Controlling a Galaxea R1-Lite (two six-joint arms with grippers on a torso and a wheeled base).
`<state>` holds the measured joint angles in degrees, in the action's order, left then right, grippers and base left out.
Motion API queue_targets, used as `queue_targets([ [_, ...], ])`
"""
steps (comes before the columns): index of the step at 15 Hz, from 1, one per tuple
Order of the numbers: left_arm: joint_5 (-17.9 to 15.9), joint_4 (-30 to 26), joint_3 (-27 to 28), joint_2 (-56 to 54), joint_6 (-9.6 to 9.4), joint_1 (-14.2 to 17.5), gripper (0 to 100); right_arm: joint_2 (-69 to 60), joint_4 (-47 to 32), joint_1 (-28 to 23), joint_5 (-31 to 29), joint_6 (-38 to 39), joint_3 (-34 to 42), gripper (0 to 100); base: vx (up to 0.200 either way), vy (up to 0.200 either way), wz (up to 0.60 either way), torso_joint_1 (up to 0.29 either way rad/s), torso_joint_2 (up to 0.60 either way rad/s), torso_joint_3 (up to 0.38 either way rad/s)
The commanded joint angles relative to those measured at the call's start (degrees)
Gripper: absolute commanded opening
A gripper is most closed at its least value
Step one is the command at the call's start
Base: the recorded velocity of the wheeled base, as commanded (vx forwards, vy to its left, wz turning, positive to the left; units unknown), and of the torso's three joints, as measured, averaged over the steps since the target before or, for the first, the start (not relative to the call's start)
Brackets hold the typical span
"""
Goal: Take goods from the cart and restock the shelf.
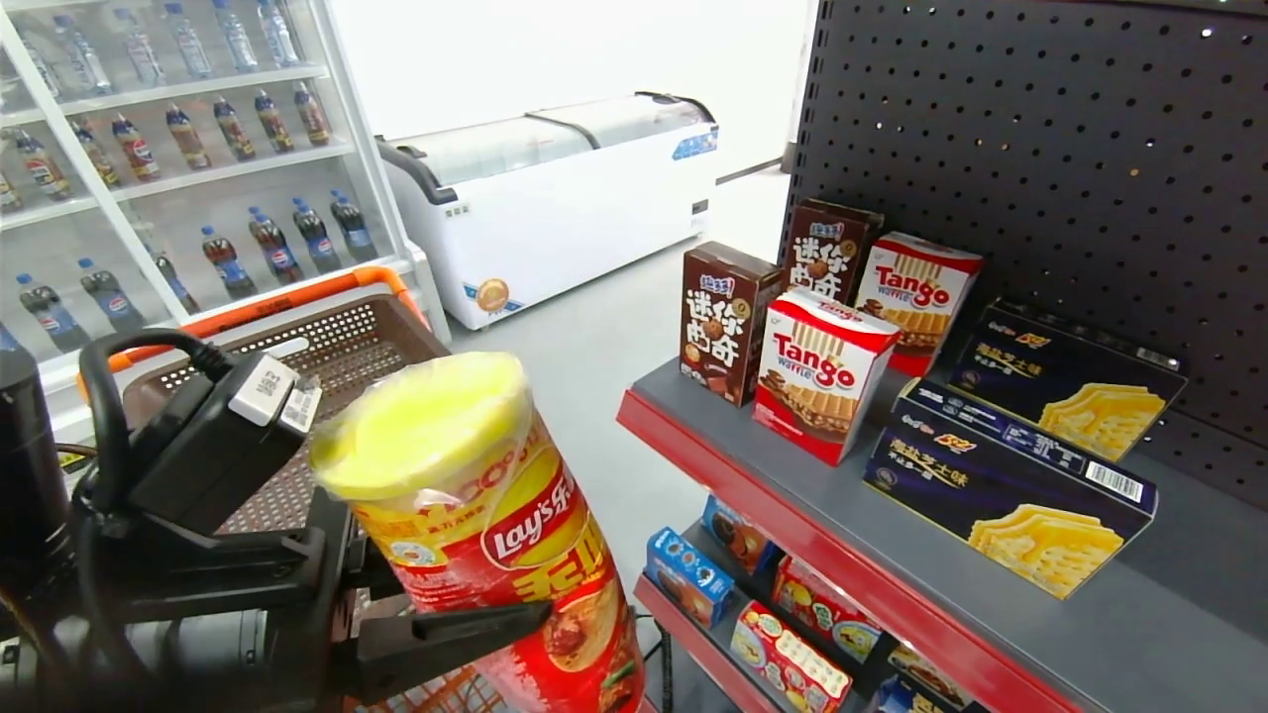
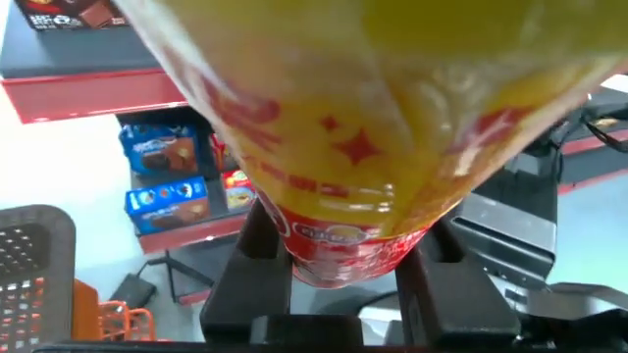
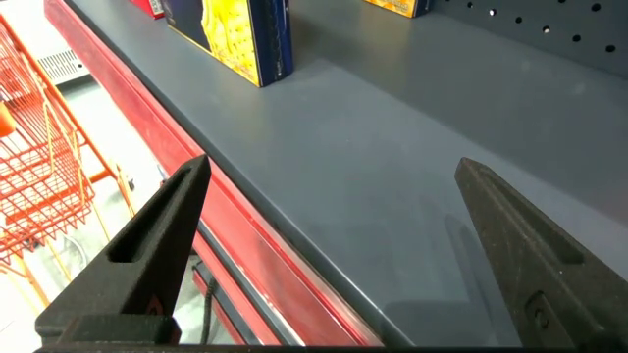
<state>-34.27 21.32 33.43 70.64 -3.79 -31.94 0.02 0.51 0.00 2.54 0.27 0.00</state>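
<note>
Left gripper (image 1: 446, 594) sits low at the near left in the head view, jaws pinching the chip canister (image 1: 475, 515) across its lower body, one black finger (image 1: 466, 624) lying across the front of the tube. The canister is red and yellow, with a yellow lid under clear wrap, and it tilts with the lid end up. It is held off the shelf (image 1: 1189, 614), left of the shelf's red front edge, with the cart (image 1: 337, 337) just behind it, a brown perforated basket with an orange handle. In the left wrist view the canister (image 2: 373, 127) runs out from between the left gripper's (image 2: 343, 270) two black fingers, both pressed against its sides. Right gripper (image 3: 339, 226) hangs over a bare grey stretch of the shelf top (image 3: 392, 147), jaws spread wide with nothing between them; an orange wire frame (image 3: 39, 196) stands below and beside the shelf's red edge. On the shelf top, two brown chocolate boxes (image 1: 723, 322) stand upright towards its left end, two red-and-white wafer boxes (image 1: 822, 376) just beside them, and two dark blue cracker boxes (image 1: 1010, 485) stand on their long sides farther right. Blue boxes (image 1: 688, 574) sit on the lower shelf. A bottle fridge (image 1: 198, 149) and a chest freezer (image 1: 555, 188) stand well behind.
</note>
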Motion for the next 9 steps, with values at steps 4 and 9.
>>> queue_targets([
  [4,0.0,-0.1,-0.4,-2.0,0.01,-3.8,0,0.0,0.0,0.0,0.0,0.0,0.0,100,0.000,0.000,-0.60,-0.001,0.00,0.002],
  [9,-0.7,-0.1,-0.2,-3.6,0.01,-4.8,0,0.0,0.0,0.0,0.0,0.0,0.0,100,0.000,0.000,-0.60,0.002,0.00,0.003],
])
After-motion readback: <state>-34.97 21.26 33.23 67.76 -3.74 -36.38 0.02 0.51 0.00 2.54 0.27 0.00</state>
